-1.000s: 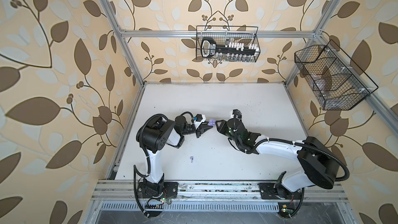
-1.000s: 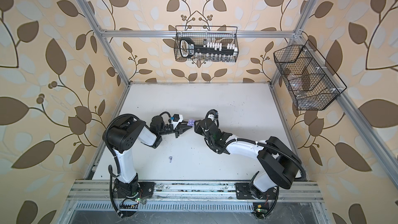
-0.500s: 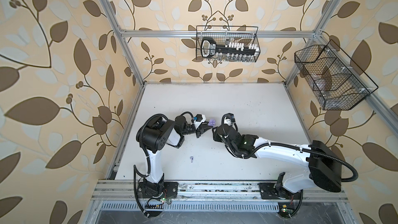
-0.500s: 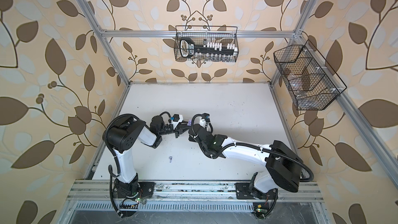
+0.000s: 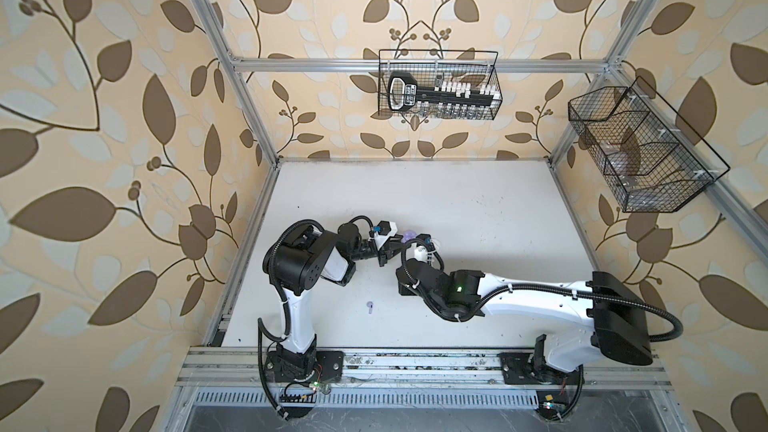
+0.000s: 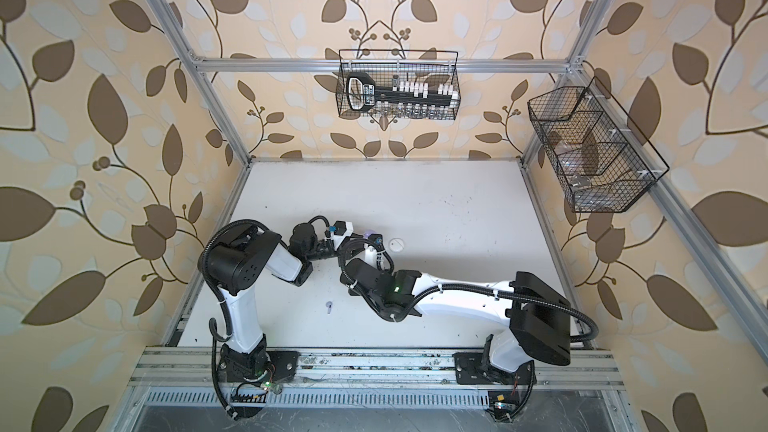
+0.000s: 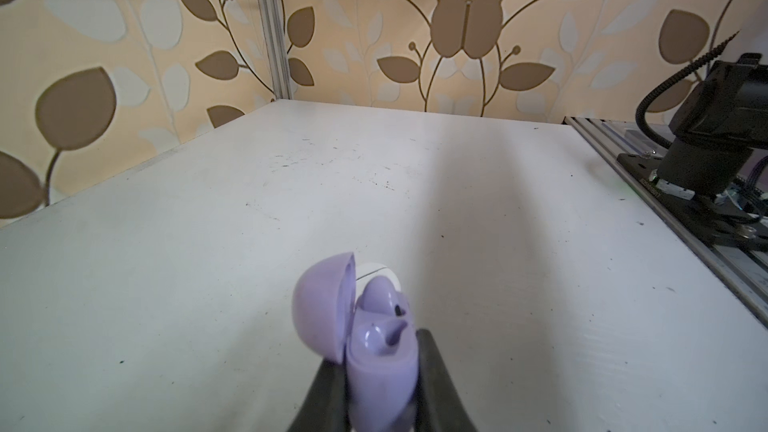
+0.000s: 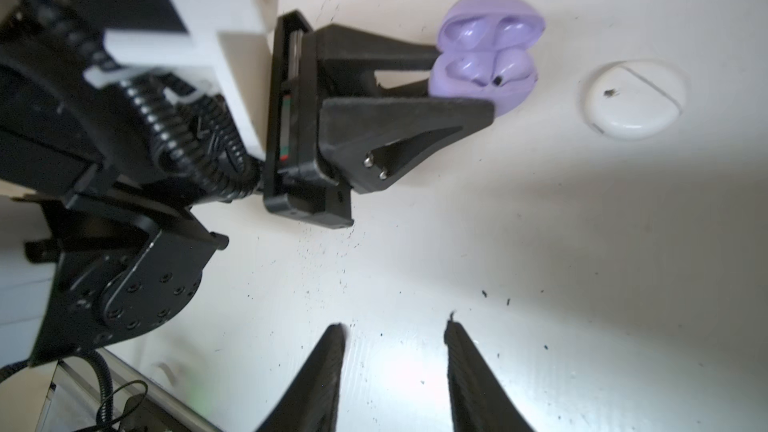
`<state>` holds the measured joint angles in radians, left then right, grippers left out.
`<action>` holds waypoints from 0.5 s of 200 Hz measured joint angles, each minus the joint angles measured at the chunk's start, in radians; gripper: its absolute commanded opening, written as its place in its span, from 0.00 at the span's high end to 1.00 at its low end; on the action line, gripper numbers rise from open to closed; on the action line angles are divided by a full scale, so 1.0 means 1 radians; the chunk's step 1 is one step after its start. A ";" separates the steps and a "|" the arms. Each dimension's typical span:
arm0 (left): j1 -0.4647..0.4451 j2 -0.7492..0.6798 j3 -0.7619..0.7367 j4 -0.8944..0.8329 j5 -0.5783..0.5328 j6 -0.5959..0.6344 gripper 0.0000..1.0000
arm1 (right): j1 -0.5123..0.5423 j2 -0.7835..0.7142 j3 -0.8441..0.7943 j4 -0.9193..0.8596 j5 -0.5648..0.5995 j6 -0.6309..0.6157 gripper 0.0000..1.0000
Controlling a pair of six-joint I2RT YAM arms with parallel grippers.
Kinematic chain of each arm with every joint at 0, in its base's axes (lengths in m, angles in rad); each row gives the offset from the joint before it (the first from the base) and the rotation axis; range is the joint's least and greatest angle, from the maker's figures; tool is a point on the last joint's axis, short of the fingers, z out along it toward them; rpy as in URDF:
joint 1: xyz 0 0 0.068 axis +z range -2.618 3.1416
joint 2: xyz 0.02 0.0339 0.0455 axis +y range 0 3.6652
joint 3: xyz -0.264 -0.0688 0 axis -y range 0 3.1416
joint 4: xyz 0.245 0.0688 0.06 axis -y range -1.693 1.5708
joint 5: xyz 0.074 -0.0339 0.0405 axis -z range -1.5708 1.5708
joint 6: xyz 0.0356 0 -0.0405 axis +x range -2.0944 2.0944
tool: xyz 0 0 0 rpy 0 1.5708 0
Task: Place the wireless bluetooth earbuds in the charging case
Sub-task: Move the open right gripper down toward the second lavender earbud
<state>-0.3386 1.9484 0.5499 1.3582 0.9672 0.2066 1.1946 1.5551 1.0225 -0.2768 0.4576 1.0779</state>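
So the left gripper is clamped on the open lavender case, with the seated earbud in one socket. The right gripper hovers nearby, jaws apart and holding nothing. The loose earbud, also lavender, lies on the worktop well apart from the case. A closed white case sits just beside the lavender one. The label on the black tool in the back basket is too small to read.

Open charging case in the left tool; closed charging case on the bench just right of it; loose earbud lies nearer the front.

Left pincer flanks the lavender case; white case just beside.
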 measured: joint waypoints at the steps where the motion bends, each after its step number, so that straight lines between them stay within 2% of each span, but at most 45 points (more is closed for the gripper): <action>1: 0.000 0.000 0.000 0.000 0.000 0.000 0.92 | 0.002 0.004 0.004 -0.004 -0.001 0.001 0.58; 64: 0.000 0.000 0.000 0.000 0.002 0.000 0.92 | 0.074 0.235 0.236 -0.112 -0.048 0.026 0.59; 100: 0.000 0.000 -0.001 0.000 0.002 0.001 0.92 | 0.089 0.341 0.295 -0.130 -0.100 0.038 0.63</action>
<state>-0.3386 1.9484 0.5488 1.3586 0.9688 0.2073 1.2831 1.8965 1.3178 -0.4065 0.3573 1.1156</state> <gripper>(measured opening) 0.222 0.383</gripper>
